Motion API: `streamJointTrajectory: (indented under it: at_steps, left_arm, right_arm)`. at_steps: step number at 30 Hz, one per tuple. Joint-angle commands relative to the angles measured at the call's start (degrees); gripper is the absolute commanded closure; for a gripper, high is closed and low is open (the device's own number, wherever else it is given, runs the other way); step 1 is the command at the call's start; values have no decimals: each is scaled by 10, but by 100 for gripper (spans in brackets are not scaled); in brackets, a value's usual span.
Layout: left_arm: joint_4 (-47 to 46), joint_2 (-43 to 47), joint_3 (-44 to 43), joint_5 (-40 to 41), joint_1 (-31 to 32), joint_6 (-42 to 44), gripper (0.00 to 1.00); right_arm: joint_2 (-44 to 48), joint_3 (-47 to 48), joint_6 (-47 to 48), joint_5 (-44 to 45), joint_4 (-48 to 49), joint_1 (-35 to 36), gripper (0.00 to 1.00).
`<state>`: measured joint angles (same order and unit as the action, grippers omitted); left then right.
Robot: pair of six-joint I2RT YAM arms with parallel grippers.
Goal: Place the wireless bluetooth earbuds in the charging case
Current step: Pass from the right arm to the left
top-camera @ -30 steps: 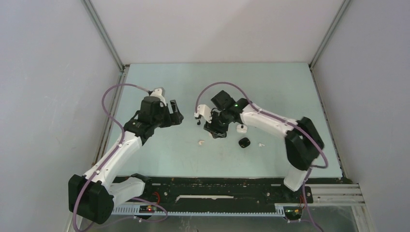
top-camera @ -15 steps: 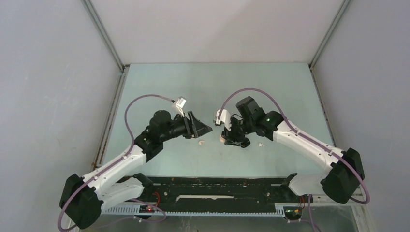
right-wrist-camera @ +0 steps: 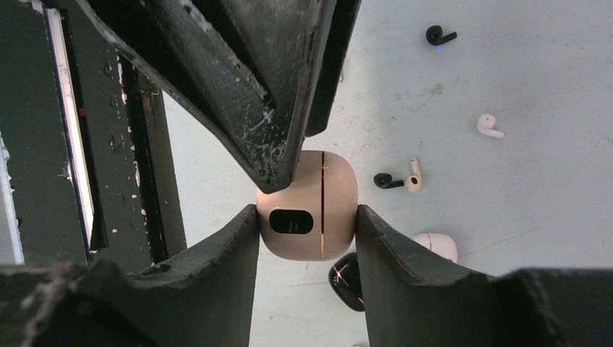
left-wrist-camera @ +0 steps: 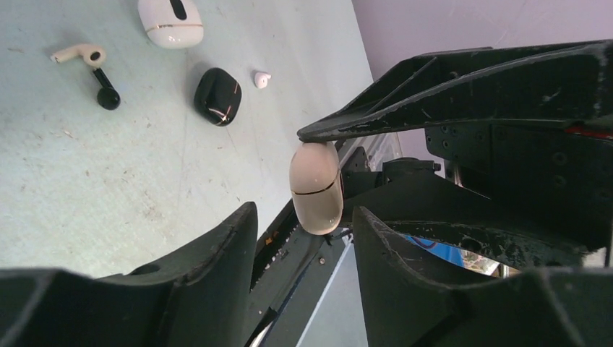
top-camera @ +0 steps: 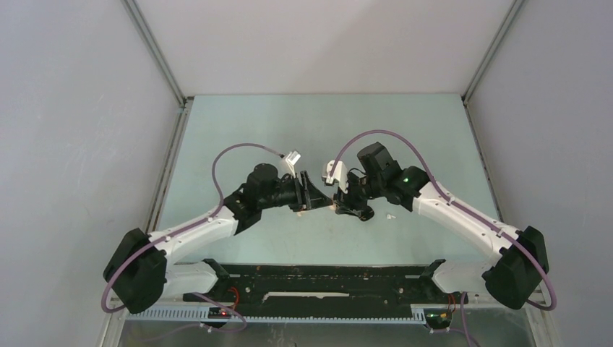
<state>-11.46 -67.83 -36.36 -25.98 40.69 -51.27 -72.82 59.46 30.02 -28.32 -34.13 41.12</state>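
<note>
My right gripper is shut on a cream charging case, closed, and holds it above the table. My left gripper is open; the case's end sits just between its fingertips. In the top view the two grippers meet tip to tip, left and right. Loose earbuds lie on the table: a cream one and a black one together, a white one, plus another white and another black in the right wrist view.
A closed white case and a closed black case lie on the table below the grippers. The black base rail runs along the near edge. Grey walls enclose the pale green table.
My left arm has swung right and toward the near edge until its open fingers reach the case. My right gripper has shifted right and toward the near edge with the cream case.
</note>
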Motion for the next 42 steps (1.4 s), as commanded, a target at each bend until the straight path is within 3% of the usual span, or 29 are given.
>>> streamJointTrajectory:
  at_steps: [1, 21, 24, 27, 29, 31, 36, 38, 42]
  left_arm:
    - [-35, -12, -16, -25, 8, -16, 46]
    - [-109, -69, -10, -87, 14, -60, 70]
    - [-115, -66, -5, -86, 14, -44, 81]
    - [-121, -54, 12, -64, 14, 1, 89]
    - [-127, -43, 28, -43, 19, 57, 94]
    - [-126, -19, 47, 0, 33, 122, 100]
    - [-171, 69, 104, 97, 126, 299, 100]
    - [-232, 106, 144, 141, 166, 352, 100]
    - [-345, 139, 211, 136, 179, 400, 100]
  right_arm:
    - [13, -3, 2, -11, 26, 1, 69]
    - [11, -10, 6, -4, 33, 8, 68]
    - [13, -14, 6, -19, 33, 7, 58]
    - [18, -13, -12, -91, 28, -16, 38]
    - [28, -9, -28, -154, 21, -47, 32]
    - [41, -4, -58, -214, 27, -104, 30]
    - [55, -3, -98, -396, 22, -222, 32]
    - [50, 7, -48, -420, -37, -231, 33]
    - [31, 22, 63, -377, -146, -189, 41]
